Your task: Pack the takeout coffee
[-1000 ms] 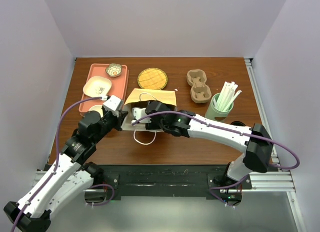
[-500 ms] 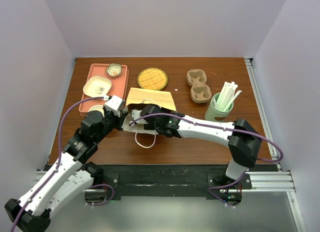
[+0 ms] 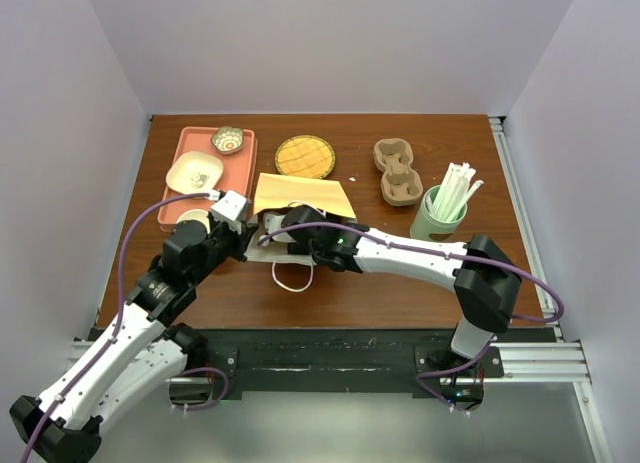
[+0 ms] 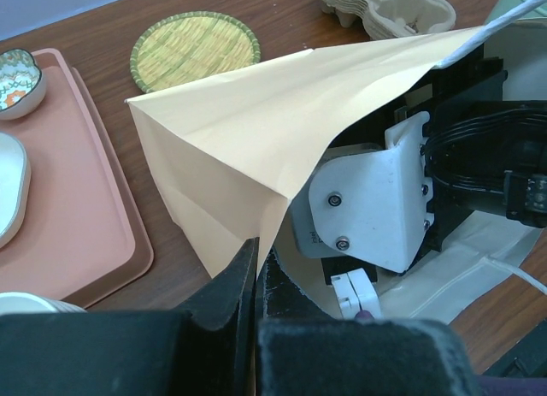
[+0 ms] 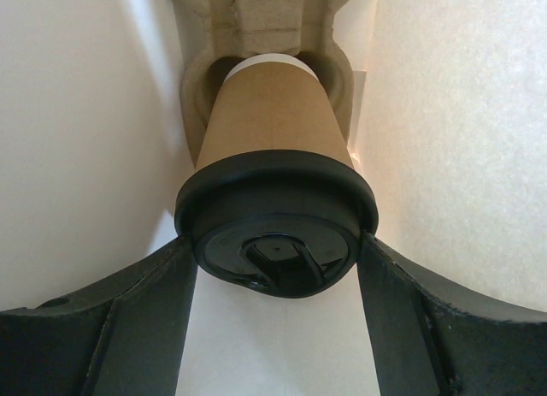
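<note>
Gripping takeout coffee: right gripper (inside bag).

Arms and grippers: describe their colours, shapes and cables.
Both the left arm and right arm have white link shells and black joint housings. A purple cable loops along each. The left gripper and right gripper have matte black fingers, broad and tapering toward the tips.

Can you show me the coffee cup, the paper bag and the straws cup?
coffee cup [image 5: 272, 148]: right wrist view, its brown side.
paper bag [image 4: 256, 122]: left wrist view, its upper panel.
straws cup [image 3: 430, 227]: top view, its green side.
</note>
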{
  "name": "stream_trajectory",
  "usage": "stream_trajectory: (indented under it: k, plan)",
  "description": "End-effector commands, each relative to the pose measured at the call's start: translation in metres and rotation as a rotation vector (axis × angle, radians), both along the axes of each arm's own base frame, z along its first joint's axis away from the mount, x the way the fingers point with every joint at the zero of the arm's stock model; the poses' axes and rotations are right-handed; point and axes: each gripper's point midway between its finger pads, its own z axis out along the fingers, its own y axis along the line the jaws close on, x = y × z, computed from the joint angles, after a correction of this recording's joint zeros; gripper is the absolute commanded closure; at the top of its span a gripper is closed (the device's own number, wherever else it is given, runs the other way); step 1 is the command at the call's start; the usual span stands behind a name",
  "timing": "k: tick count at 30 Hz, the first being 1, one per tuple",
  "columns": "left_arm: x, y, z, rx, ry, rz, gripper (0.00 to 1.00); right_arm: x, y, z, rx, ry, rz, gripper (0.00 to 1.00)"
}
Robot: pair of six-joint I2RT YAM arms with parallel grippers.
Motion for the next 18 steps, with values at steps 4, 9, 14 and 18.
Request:
stream_trajectory:
  k: [4,9,14,18]
  plan:
    - [0.001,-0.008,0.01,-0.041,-0.018,-0.023,1.0,0.01,-0.003,0.021,0.063,-0.057,-0.056,0.73]
    - [-0.001,-0.01,0.011,-0.054,-0.015,-0.031,1.0,0.012,0.001,0.019,0.091,-0.051,-0.053,0.74]
    - [-0.002,-0.011,0.013,-0.068,-0.012,-0.037,1.0,0.018,0.0,0.015,0.111,-0.036,-0.064,0.73]
    - [-0.004,-0.011,0.013,-0.072,-0.011,-0.041,1.0,0.019,-0.001,0.011,0.115,-0.022,-0.058,0.74]
